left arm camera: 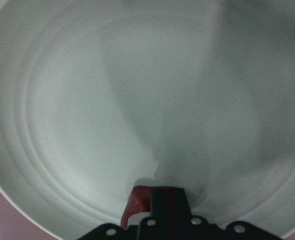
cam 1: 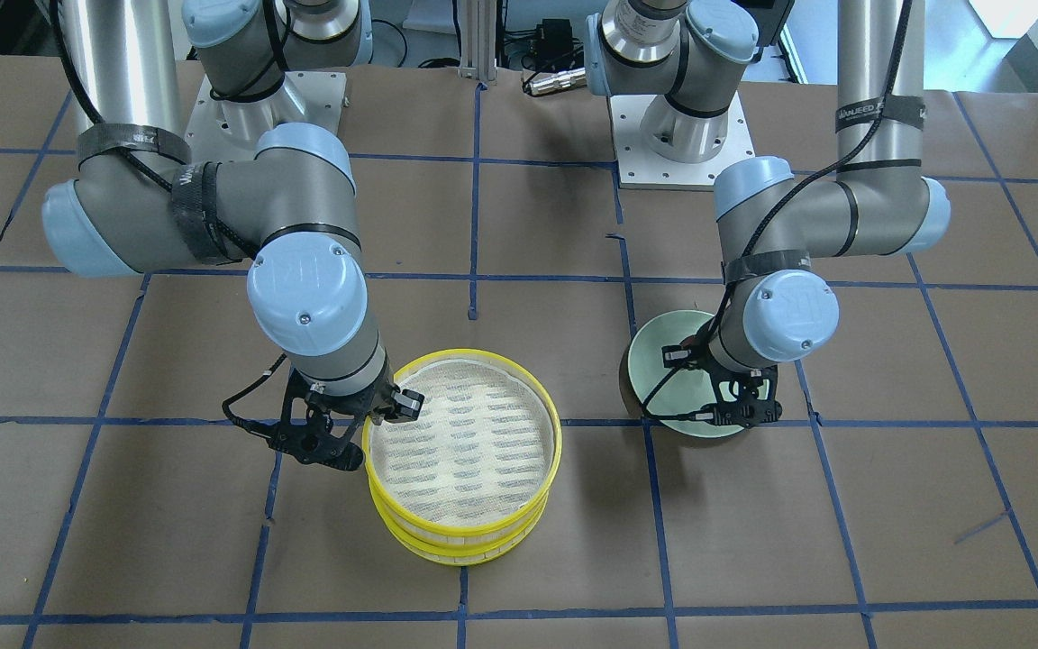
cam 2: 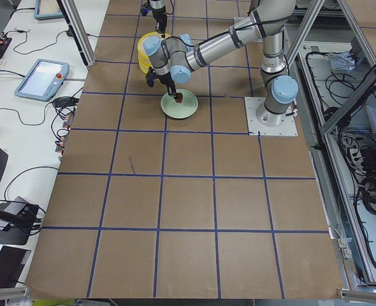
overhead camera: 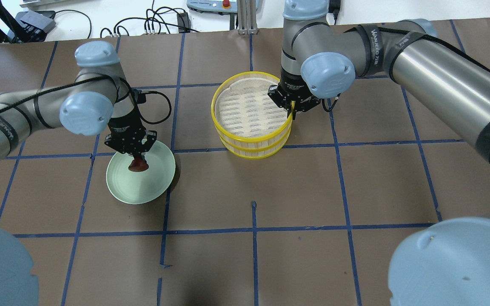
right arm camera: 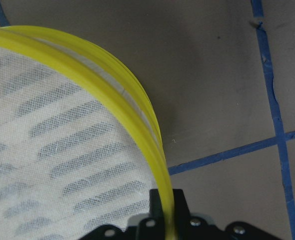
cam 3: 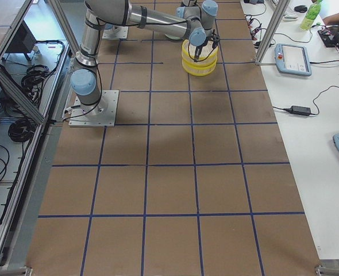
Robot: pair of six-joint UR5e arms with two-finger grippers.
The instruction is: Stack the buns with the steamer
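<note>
A reddish-brown bun (overhead camera: 138, 165) is in the air just above the pale green plate (overhead camera: 155, 180), between the fingertips of my left gripper (overhead camera: 137, 159), which is shut on it. The bun also shows in the left wrist view (left arm camera: 136, 204), beside a dark finger. The yellow-rimmed steamer (overhead camera: 249, 111) stands as two stacked tiers with a white mesh liner. My right gripper (overhead camera: 291, 111) is shut on the upper tier's rim (right arm camera: 112, 90). I cannot tell whether that tier rests on the lower one or hangs just above it. The white bun is out of view.
The brown table (overhead camera: 296, 191) is marked with blue tape lines. The plate (cam 1: 654, 361) and the steamer (cam 1: 465, 442) stand about one grid square apart. Both arm bases (cam 1: 681, 135) are bolted at the table's robot side.
</note>
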